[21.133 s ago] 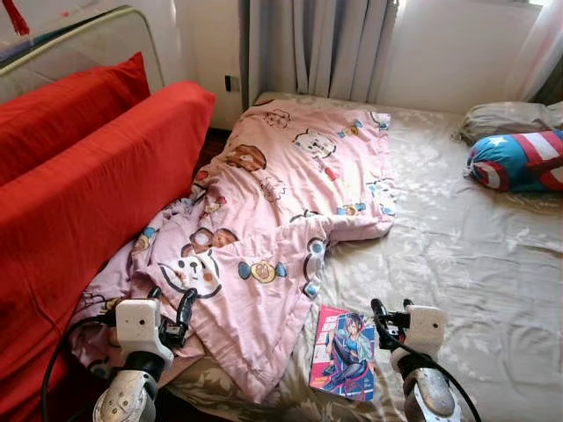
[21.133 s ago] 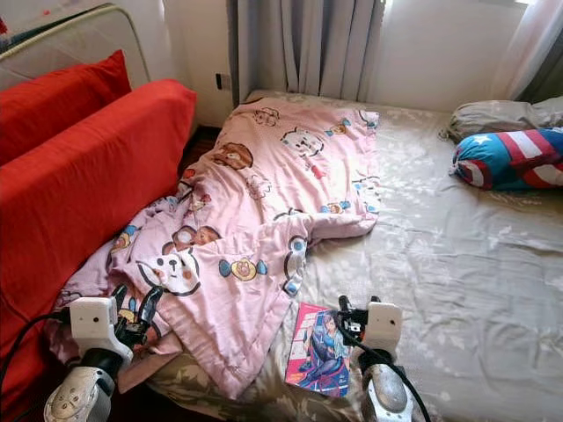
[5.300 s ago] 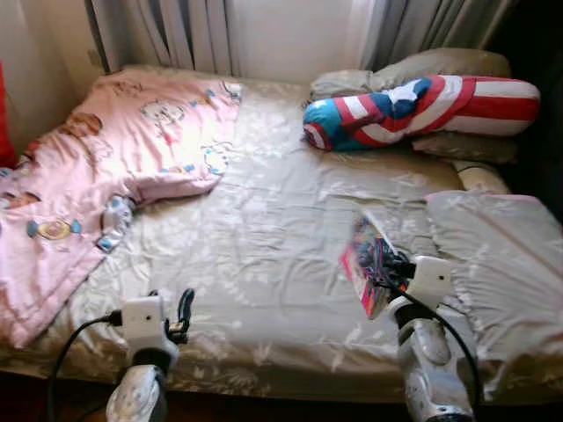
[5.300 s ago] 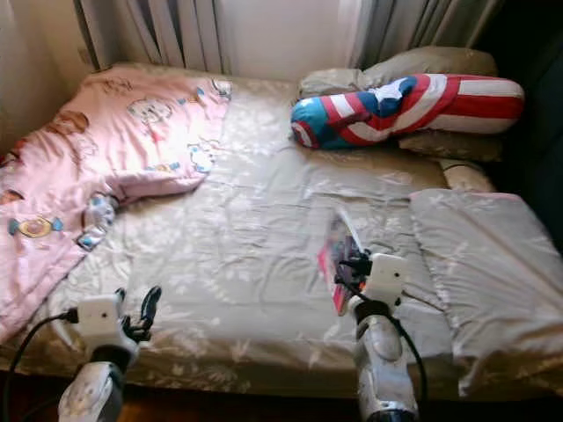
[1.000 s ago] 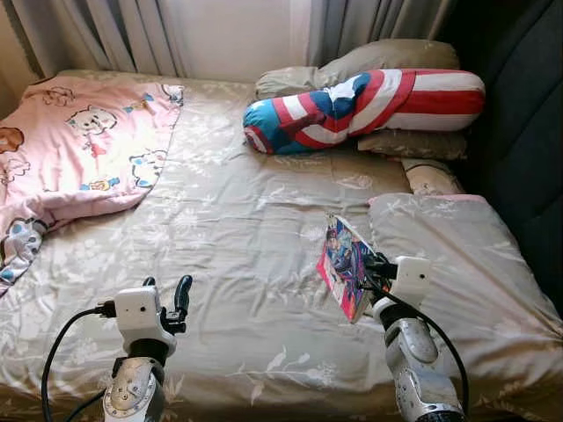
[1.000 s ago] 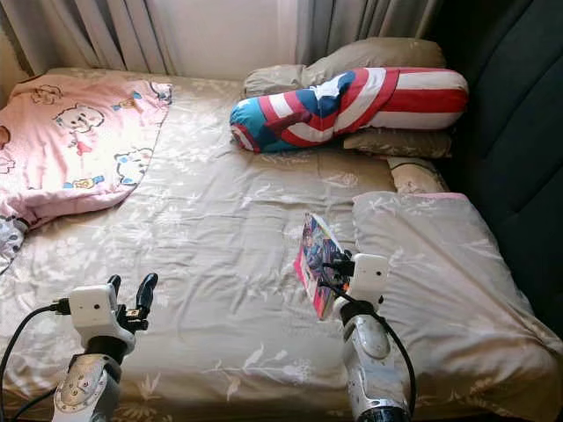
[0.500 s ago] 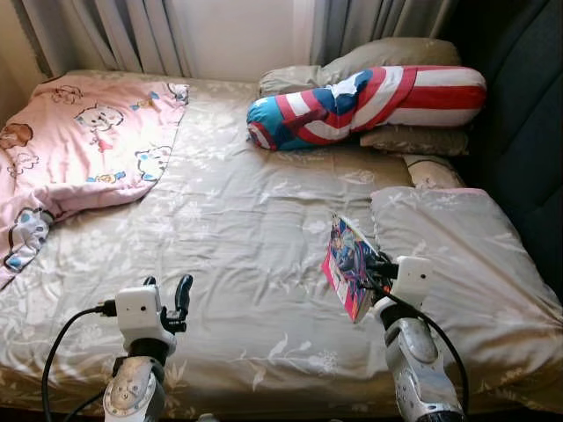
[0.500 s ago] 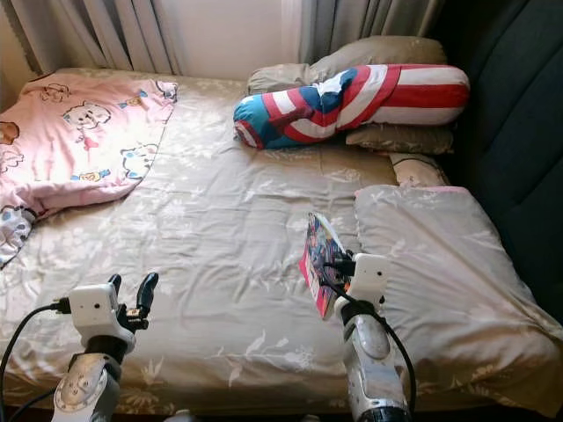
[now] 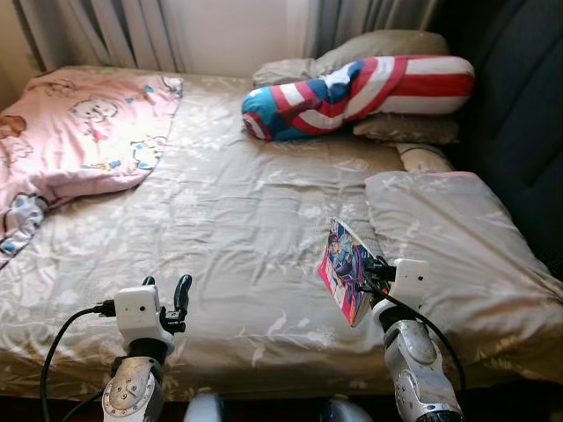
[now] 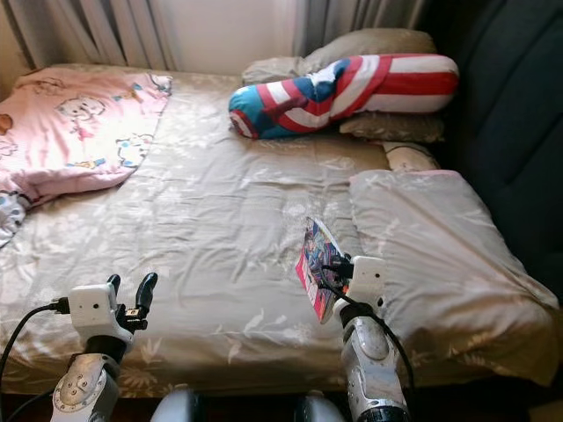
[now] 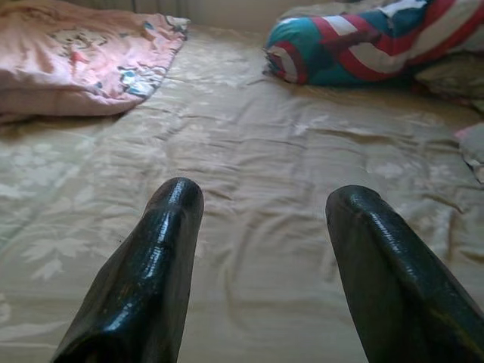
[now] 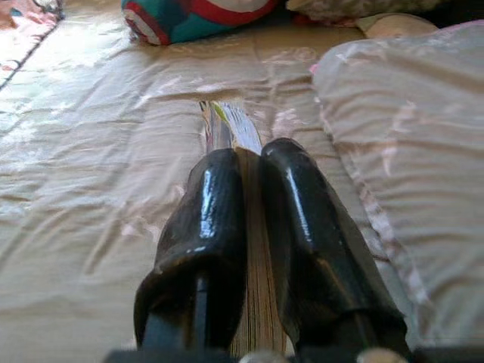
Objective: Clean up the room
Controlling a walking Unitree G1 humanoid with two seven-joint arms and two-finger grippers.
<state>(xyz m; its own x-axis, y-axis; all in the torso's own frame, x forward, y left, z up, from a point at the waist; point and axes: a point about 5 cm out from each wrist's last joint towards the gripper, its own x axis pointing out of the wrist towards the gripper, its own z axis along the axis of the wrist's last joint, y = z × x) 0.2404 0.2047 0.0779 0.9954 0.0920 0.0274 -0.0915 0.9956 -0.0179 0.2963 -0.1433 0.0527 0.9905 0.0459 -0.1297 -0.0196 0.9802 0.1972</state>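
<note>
Colourful comic book (image 9: 346, 266) upright, pinched in right claw (image 9: 376, 272) above bed (image 9: 229, 220); left claw (image 9: 167, 294) spread.

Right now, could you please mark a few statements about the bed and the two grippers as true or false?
1. The right gripper is clamped on the comic book. True.
2. The left gripper holds the pink blanket. False: its jaws are open and empty above the bed sheet; the pink blanket lies on the robot's far left.
3. The striped bolster lies at the far end of the bed. True.
4. The comic book lies flat on the sheet. False: it is held up on edge in the right gripper's jaws.
5. A folded beige quilt lies to the right of the comic book. True.
</note>
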